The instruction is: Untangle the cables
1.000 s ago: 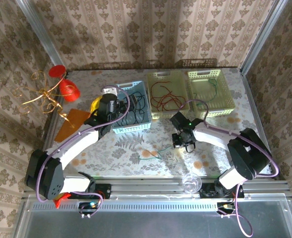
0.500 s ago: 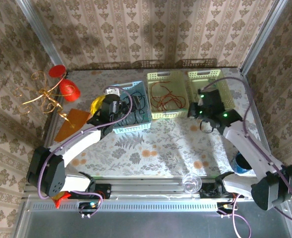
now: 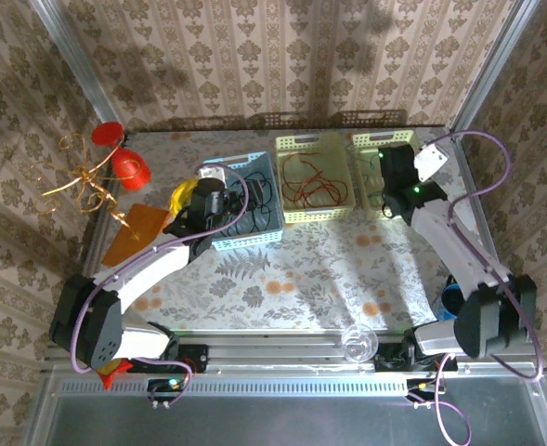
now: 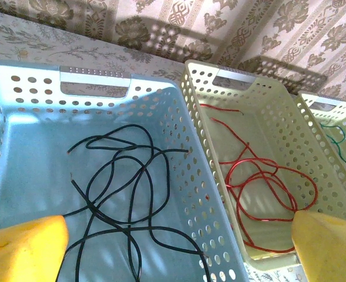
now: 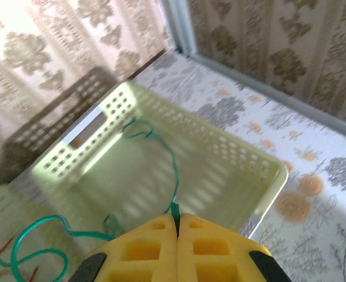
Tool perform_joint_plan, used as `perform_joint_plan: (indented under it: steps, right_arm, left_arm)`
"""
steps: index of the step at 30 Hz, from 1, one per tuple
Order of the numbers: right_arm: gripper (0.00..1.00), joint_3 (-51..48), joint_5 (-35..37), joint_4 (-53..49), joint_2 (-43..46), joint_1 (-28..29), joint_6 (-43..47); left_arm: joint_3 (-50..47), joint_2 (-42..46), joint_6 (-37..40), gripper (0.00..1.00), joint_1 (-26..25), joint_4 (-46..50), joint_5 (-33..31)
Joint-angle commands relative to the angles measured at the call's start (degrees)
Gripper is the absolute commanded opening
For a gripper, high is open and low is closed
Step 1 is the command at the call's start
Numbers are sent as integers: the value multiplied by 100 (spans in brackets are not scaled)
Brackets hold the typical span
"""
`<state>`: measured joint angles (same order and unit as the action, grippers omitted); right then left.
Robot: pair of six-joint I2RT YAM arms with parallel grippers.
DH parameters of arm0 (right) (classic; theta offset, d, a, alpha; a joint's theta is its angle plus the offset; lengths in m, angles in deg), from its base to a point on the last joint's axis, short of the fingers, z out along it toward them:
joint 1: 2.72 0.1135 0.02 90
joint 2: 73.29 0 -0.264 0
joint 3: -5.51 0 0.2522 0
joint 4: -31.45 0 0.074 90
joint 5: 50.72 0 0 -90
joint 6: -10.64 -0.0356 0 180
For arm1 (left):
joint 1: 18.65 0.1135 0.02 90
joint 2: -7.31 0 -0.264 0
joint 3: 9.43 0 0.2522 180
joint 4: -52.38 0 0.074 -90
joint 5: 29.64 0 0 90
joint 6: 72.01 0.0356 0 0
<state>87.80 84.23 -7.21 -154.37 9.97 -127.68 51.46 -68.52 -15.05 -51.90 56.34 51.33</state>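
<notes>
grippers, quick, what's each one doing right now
Left gripper: open, holding nothing, facing the blue basket.
Right gripper: shut on the green cable, above the pale yellow basket.

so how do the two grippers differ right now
The left gripper is open, fingers wide apart; the right gripper is shut. The left gripper holds nothing, while the right gripper pinches the green cable. The left gripper is at the blue basket; the right gripper is at a pale yellow basket. Both have yellow fingers.
</notes>
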Motion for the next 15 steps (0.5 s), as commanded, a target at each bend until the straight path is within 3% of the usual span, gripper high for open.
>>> perform_joint_plan:
  steps: [1,5,11,12,15]
  right_arm:
    - [0,380,1432,31,-426,-58,-438]
    - [1,508,1546,-202,-796,-212,-784]
    - [7,813,928,-550,-1560,-323,-1317]
    - [12,836,710,-546,-1666,-321,-1301]
    - [44,847,313,-739,-1820,-285,-1427]
  left_arm:
    - [-158,219,-71,99,-49,-33,58]
    - [-230,331,-64,99,-48,57,25]
    - [-210,359,-3,100,-41,180,24]
    - [-200,350,7,100,-41,180,17]
    - [-179,356,63,100,-32,205,-51]
